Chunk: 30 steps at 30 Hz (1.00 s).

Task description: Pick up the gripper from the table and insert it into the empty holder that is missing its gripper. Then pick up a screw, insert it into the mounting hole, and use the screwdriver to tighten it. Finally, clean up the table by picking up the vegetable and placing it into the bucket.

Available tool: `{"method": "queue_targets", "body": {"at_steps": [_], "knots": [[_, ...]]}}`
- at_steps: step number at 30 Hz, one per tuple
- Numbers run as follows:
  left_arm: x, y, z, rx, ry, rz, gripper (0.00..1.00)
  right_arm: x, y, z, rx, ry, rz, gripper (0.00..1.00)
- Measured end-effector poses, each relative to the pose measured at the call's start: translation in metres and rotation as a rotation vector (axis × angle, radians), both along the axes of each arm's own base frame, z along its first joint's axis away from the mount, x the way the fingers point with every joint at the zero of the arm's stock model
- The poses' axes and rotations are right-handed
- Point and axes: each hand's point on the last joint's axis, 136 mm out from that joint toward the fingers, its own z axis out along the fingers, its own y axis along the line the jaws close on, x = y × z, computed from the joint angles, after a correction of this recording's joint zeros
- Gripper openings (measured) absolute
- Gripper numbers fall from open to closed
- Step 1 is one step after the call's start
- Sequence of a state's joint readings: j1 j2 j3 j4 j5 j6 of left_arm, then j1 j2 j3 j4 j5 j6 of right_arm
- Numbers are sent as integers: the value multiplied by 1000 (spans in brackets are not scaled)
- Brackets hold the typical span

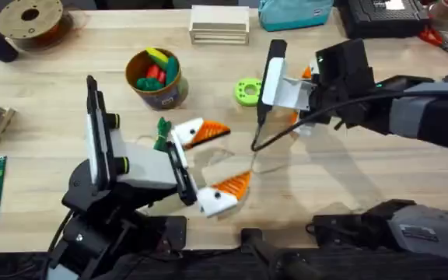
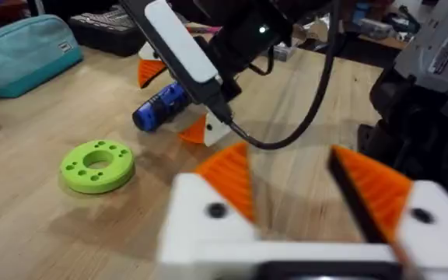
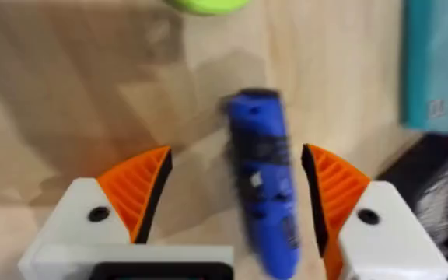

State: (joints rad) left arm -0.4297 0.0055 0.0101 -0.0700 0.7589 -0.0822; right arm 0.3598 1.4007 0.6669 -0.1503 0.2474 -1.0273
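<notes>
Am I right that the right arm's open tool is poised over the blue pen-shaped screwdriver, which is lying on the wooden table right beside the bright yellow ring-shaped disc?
Not quite: the ring-shaped disc is bright green, not yellow, as the left wrist view shows. The rest holds: the right arm's open tool is poised over the blue pen-shaped screwdriver lying on the wooden table.

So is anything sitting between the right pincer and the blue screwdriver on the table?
Nothing visible does. The right pincer hangs open directly over the blue pen-shaped screwdriver, one orange ribbed finger on either side, with only bare wooden table around it.
</notes>
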Motion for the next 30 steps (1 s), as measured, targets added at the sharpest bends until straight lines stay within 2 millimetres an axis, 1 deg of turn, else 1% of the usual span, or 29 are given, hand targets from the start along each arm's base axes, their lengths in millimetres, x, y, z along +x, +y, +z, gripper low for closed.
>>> {"method": "queue_targets", "body": {"at_steps": [1, 2, 5, 8, 12, 14, 16, 18, 22, 25, 27, 30], "knots": [[0, 0, 0, -1, 2, 0, 962, -6, 1, 0, 16, 21, -28, 989], [0, 0, 0, -1, 1, 0, 979, -11, 1, 0, 36, 39, -59, 990], [0, 0, 0, 0, 0, 0, 986, -25, 3, -1, 102, 81, -167, 989], [2, 1, 3, -7, -15, 13, 987, -31, 7, 3, 172, 95, -269, 989], [5, 2, 25, -52, -113, 34, 987, -38, 11, 6, 249, 108, -381, 989], [11, 6, 25, -33, -75, 78, 987, -41, 13, 7, 284, 112, -433, 990], [17, 14, 23, 5, -10, 147, 987, -44, 15, 8, 319, 116, -483, 989], [21, 27, 29, 48, 51, 237, 987, -47, 16, 9, 349, 118, -523, 989], [24, 56, 52, 141, 145, 415, 987, -48, 23, 17, 402, 105, -560, 989], [27, 75, 63, 238, 236, 518, 987, -47, 29, 23, 431, 93, -560, 989], [31, 83, 62, 320, 322, 567, 987, -47, 33, 27, 444, 88, -557, 989], [38, 90, 51, 462, 466, 609, 987, -47, 37, 30, 465, 86, -565, 989]]}}
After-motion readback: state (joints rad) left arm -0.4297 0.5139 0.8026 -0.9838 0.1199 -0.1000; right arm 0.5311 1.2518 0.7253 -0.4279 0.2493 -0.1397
